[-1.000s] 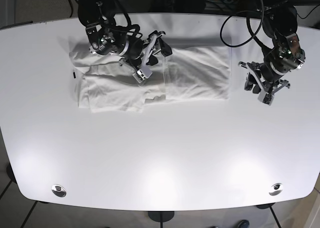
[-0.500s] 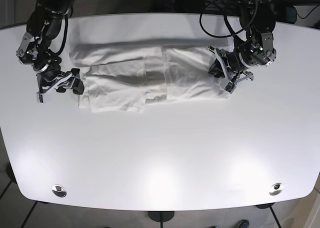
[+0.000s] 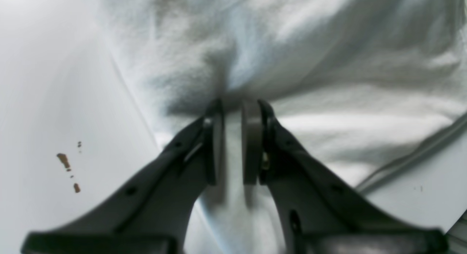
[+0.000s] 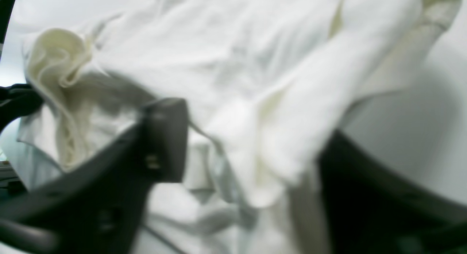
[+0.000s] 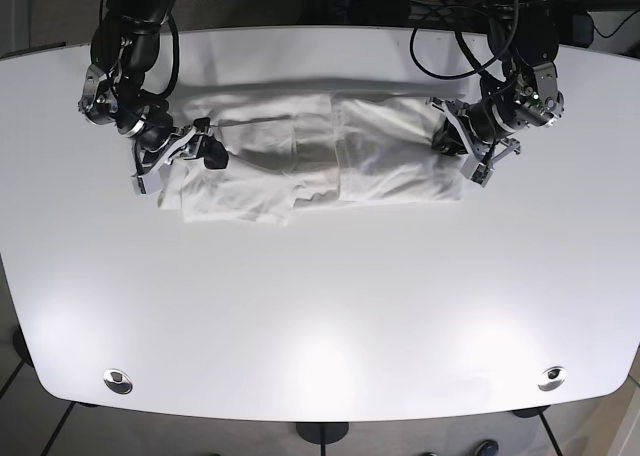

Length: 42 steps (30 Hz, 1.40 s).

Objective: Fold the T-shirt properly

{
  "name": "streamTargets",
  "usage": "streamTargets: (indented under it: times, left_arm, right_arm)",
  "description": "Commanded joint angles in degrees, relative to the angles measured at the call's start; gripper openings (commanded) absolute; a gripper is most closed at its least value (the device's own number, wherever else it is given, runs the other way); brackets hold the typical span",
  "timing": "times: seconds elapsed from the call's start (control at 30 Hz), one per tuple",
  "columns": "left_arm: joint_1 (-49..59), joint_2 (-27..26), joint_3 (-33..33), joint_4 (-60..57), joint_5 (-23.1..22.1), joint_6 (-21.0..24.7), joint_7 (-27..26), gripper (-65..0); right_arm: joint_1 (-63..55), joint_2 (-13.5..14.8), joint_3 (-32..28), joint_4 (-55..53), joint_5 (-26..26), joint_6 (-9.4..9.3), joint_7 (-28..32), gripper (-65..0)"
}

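The white T-shirt (image 5: 380, 166) lies crumpled in a long band across the far half of the white table (image 5: 320, 296). At the shirt's right end, my left gripper (image 5: 452, 141) presses down on the cloth. In the left wrist view that gripper (image 3: 235, 104) has its fingers almost together, with a bunched fold of T-shirt (image 3: 310, 46) pinched at the tips. My right gripper (image 5: 180, 156) is at the shirt's left end. In the blurred right wrist view, this gripper (image 4: 248, 137) has its fingers wide apart, with loose folds of T-shirt (image 4: 219, 46) between them.
Small brown specks (image 3: 67, 166) mark the tabletop beside the left gripper. Two round metal fittings (image 5: 117, 380) (image 5: 551, 377) sit near the table's front corners. Black cables (image 5: 470, 36) hang over the back edge behind the arms.
My right gripper has moved in from the bare table onto the shirt's left end. My left gripper has shifted slightly right along the shirt's right edge, and the cloth has bunched up there.
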Motion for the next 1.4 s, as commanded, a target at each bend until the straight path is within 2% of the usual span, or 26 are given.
streamTargets:
  times: [0.03,0.07,0.1,0.2,0.3,0.37,0.47,0.5,0.63,0.7,0.77,0.87,0.93,1.03,1.17,1.27,1.3,1.4]
  left_arm:
    - [-0.27,-0.19,-0.1,0.41,0.34,-0.06,0.58,-57.1]
    - [-0.27,-0.19,-0.1,0.41,0.34,-0.06,0.58,-57.1]
    - [-0.27,-0.19,-0.01,0.32,0.34,-0.06,0.58,-57.1]
    - [-0.36,1.74,0.07,-2.67,0.34,-0.06,0.58,-56.9]
    - [-2.03,2.62,0.07,-5.22,0.43,-0.06,0.58,-56.9]
    - [-2.82,4.03,0.07,-7.33,0.43,-0.06,0.58,-56.9]
    - [-4.93,6.31,0.16,-9.52,0.43,-0.06,0.58,-56.9]
    - [-5.46,7.11,0.43,-10.31,0.43,-0.06,0.58,-56.9]
    - [-6.51,7.37,5.17,-11.02,0.34,-0.06,0.49,-56.9]
    - [-6.69,8.25,6.05,-11.37,0.34,-0.06,0.49,-56.9]
    - [-6.69,9.3,6.05,-11.28,0.34,-0.06,0.49,-56.9]
    - [-6.69,9.39,6.23,-11.28,0.34,-0.06,0.49,-56.9]
    - [-6.69,9.65,6.23,-11.28,0.34,-0.06,0.49,-56.9]
    - [-6.69,10.45,6.23,-11.28,0.34,-0.06,0.49,-56.9]
    - [-6.69,10.53,6.23,-11.28,0.34,-0.06,0.49,-56.9]
    - [-6.69,10.62,6.23,-11.28,0.34,-0.06,0.49,-56.9]
    - [-6.69,10.62,6.23,-11.28,0.34,-0.06,0.49,-56.9]
    - [-6.69,10.62,6.23,-11.19,0.17,-0.06,0.49,-56.9]
  right_arm:
    - [0.56,0.51,0.21,0.65,0.01,-0.04,-0.27,-48.0]
    - [0.65,0.68,0.21,0.91,0.01,-0.04,-0.27,-60.4]
    - [1.09,1.12,0.21,1.44,-0.08,-0.04,-0.27,-63.3]
    - [1.0,2.18,0.21,9.35,-0.08,-0.56,-0.71,-63.3]
    - [-1.02,2.27,0.04,18.14,0.36,-4.87,-2.11,-63.3]
    - [-1.37,2.27,-0.14,24.12,0.54,-5.84,-3.96,-63.3]
    - [-0.93,1.83,-0.23,30.54,0.63,-5.84,-8.88,-63.3]
    - [-0.23,0.59,-0.31,32.3,1.51,-5.84,-10.82,-63.3]
    - [1.53,-0.55,-0.4,32.56,9.51,-6.1,-14.42,-63.3]
    - [2.23,-2.31,-4.18,32.56,13.55,-6.37,-14.51,-63.3]
    - [2.5,-3.89,-6.73,32.56,13.46,-7.6,-14.51,-63.3]
    - [2.5,-5.65,-12.27,32.47,13.29,-8.04,-14.42,-63.3]
    - [2.5,-7.05,-14.64,32.3,11.27,-8.21,-14.33,-63.1]
    - [2.58,-9.25,-19.65,31.42,3.53,-8.04,-13.9,-63.1]
    - [2.41,-9.16,-28.09,30.01,-4.21,-8.12,-7.3,-62.9]
    - [2.67,-9.69,-31.43,25.97,-8.25,-8.12,-6.25,-62.3]
    - [3.55,-10.13,-31.87,24.56,-8.95,-8.12,-5.98,-60.6]
    - [4.34,-10.22,-34.25,20.96,-11.42,-8.12,-3.96,-44.9]
